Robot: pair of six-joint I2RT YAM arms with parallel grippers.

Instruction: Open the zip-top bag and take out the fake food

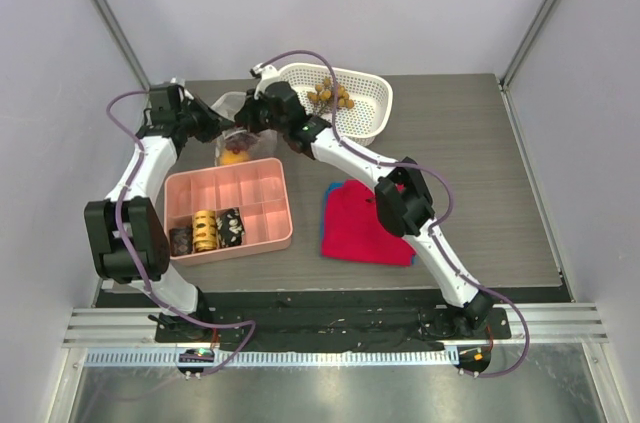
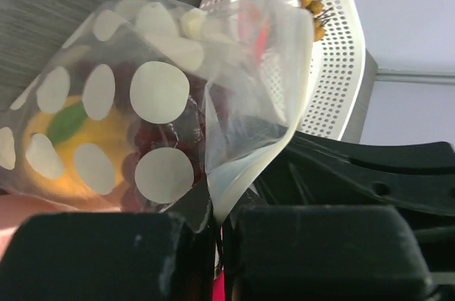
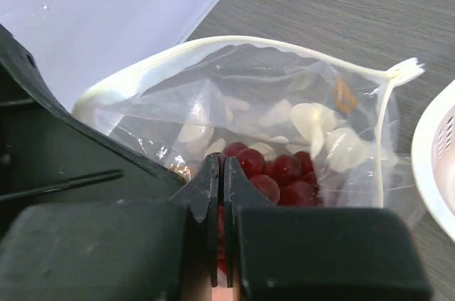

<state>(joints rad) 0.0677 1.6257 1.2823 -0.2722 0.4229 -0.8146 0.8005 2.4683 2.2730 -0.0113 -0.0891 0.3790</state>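
Note:
The zip-top bag (image 1: pixel 236 140) hangs between both grippers, just left of the white basket. It is clear with white dots (image 2: pixel 159 91). My left gripper (image 2: pixel 219 219) is shut on the whitish zip edge at one corner. The mouth (image 3: pixel 249 43) stands open toward the right wrist camera. Fake food lies inside: a dark red cluster (image 3: pixel 284 173), whitish lumps (image 3: pixel 313 119) and an orange-yellow fruit (image 2: pixel 78 151). My right gripper (image 3: pixel 224 162) is shut, tips against the dark red cluster; whether they pinch film or food I cannot tell. A tan-brown ball cluster (image 1: pixel 331 95) lies in the basket.
The white mesh basket (image 1: pixel 375 108) stands at the back, right of the bag. A pink tray (image 1: pixel 262 193) with a yellow coil and dark blocks sits in front of the bag. A red cloth (image 1: pixel 362 223) on a blue one lies mid-table, under the right arm.

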